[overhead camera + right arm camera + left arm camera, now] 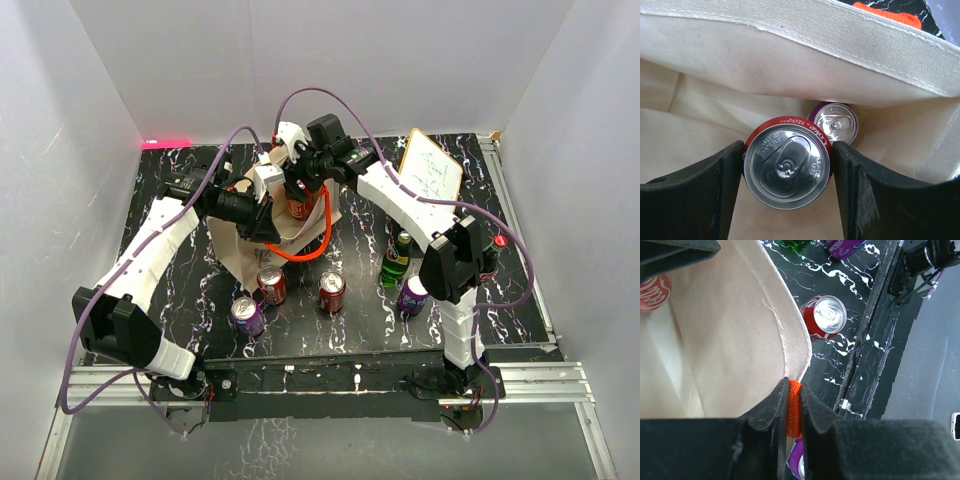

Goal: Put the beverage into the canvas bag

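While L claw (793, 386) pinches canvas bag handle (794, 412), R claw (787, 150) grips red can (786, 172).

Red can (787, 167) inside the canvas bag (790, 45): "Coke" in white stood on its red shoulder. The silver lid was embossed "DISPOSE OF PROPERLY" round the tab; the rest of that ring was illegible. On the can's side, seen from the left wrist, was a scrap of white script, too cropped to read. Purple can (845, 246) on the counter (810, 270) outside the bag: white lettering, cut by the frame edge, unreadable. White board (432, 168) right of the bag carried handwriting, too small to read.
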`<action>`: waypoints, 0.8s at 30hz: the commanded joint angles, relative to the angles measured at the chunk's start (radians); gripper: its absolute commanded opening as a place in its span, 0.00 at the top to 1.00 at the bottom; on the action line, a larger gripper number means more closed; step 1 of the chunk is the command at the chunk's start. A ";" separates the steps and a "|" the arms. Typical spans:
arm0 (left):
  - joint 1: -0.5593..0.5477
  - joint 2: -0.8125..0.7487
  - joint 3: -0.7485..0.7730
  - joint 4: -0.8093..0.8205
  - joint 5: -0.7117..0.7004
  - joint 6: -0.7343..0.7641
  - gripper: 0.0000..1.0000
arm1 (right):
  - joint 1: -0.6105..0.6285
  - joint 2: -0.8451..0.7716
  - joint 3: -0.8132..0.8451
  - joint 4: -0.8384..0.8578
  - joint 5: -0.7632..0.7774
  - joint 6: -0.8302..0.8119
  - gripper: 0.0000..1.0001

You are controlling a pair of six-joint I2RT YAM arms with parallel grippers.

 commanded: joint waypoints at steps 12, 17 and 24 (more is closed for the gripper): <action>0.002 -0.021 -0.028 -0.033 0.032 0.025 1.00 | 0.019 0.040 0.115 0.066 0.007 -0.074 0.92; 0.015 -0.025 -0.034 -0.030 0.032 0.025 1.00 | 0.015 0.053 0.123 0.023 -0.014 -0.149 0.92; 0.040 -0.023 -0.030 -0.023 0.051 0.021 1.00 | -0.014 0.079 0.136 -0.036 -0.029 -0.177 0.92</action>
